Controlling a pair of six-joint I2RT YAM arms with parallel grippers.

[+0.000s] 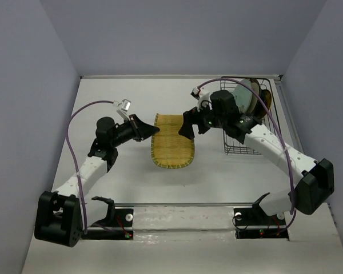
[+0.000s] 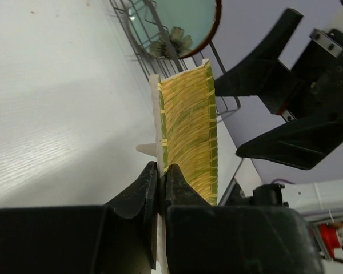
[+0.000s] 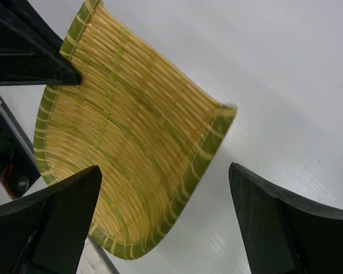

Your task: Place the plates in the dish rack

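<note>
Yellow ribbed plate, green-rimmed and curved, seen against the white table. Right gripper spread wide: one finger overlaps the plate's lower-left rim, the other stands clear. Black wedge meets the upper-left rim; contact probable, unconfirmed.

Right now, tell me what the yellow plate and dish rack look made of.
The yellow plate looks like woven bamboo or straw, matte, with ribbed strands and a green border; its thin white edge in the left wrist view hints at moulded plastic. The dish rack is thin black wire, probably coated metal.
</note>
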